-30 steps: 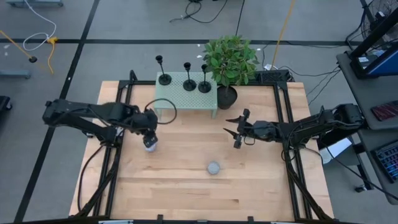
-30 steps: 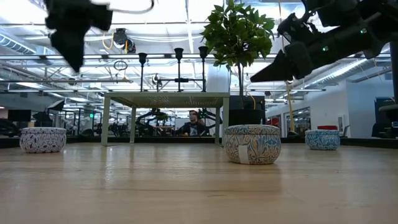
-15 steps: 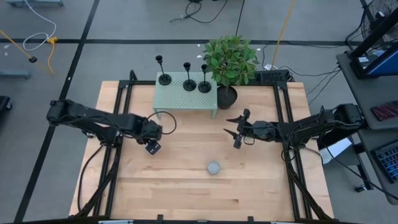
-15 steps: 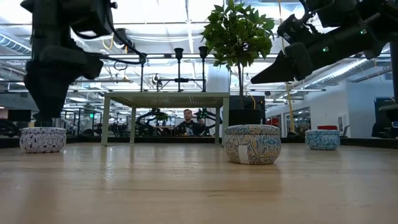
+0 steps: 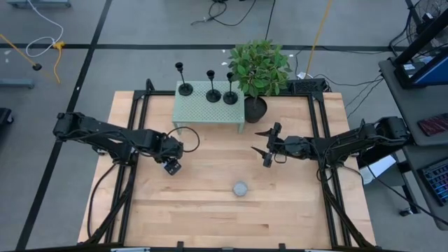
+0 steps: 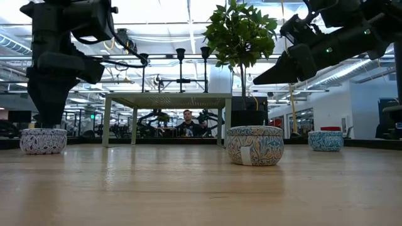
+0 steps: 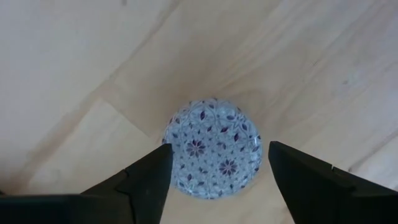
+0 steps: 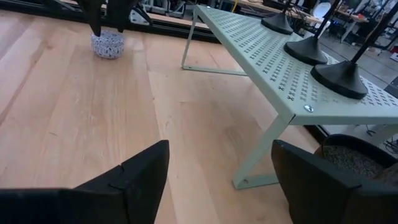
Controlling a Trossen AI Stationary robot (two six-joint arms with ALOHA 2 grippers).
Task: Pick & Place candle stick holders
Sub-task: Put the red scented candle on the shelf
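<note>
Pale wooden planks make up the worktop (image 5: 210, 203), framed by black rails and standing on a grey floor crossed by dark tape lines. At its far edge stands a low, pale green perforated metal stand (image 5: 210, 105), and on that stand, in a row, are the three small matte-black candle stick holders (image 5: 208, 85), each with a round disc base, a thin upright stem and a tiny cup at the top. Just beside the stand is a leafy green plant in a black pot (image 5: 257, 73).

From the left side of the worktop the left claw (image 5: 171, 165) reaches in, pointing down over a small round tin with a blue and purple floral pattern (image 7: 213, 148). In the left wrist view its two dark fingers (image 7: 146, 180) are spread wide, one to each side of the tin and not touching it. In the low view the same tin (image 6: 43, 140) sits on the wood directly under that arm.

Level above the worktop near the plant pot, well apart from the stand, hovers the right claw (image 5: 267, 149), its fingers (image 8: 137, 180) spread wide and holding nothing. A second patterned round tin (image 5: 240, 189) rests on the open wood nearer the front. In the low view a third one (image 6: 325, 140) shows farther to the side, and a person (image 6: 188, 123) sits in the room beyond the stand.
</note>
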